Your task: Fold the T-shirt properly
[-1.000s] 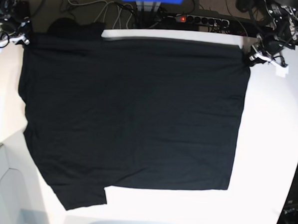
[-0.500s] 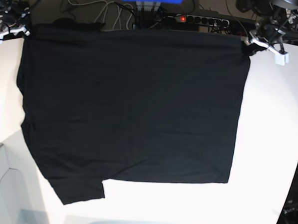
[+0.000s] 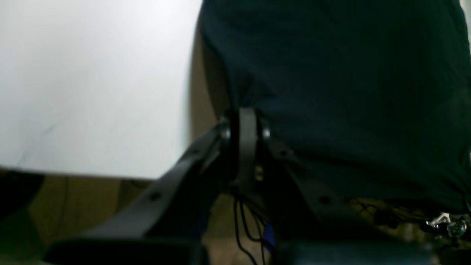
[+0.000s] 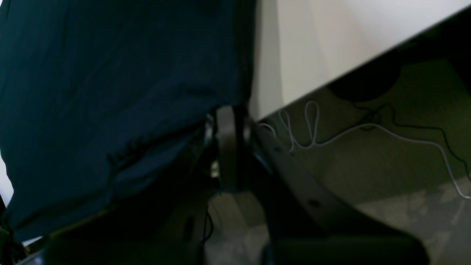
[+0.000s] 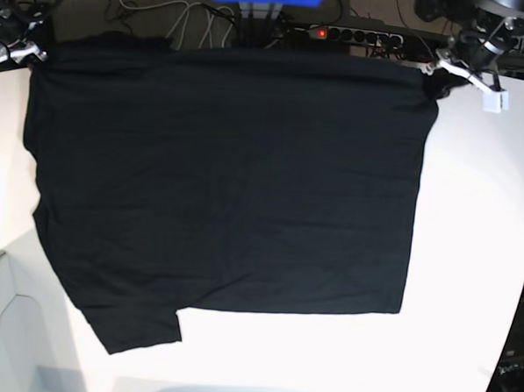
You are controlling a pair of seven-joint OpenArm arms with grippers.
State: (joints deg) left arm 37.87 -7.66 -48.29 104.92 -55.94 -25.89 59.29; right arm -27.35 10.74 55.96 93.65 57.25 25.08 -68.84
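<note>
Here, your tabletop carries the T-shirt, spread flat with its far edge past the tabletop's back rim. Your left pincer is clamped on the T-shirt's far corner by the power strip; your right pincer pinches the opposite far corner.

The T-shirt is matt black cloth, soft and faintly creased. The table at 3 o'clock looks smooth, white, slightly glossy
</note>
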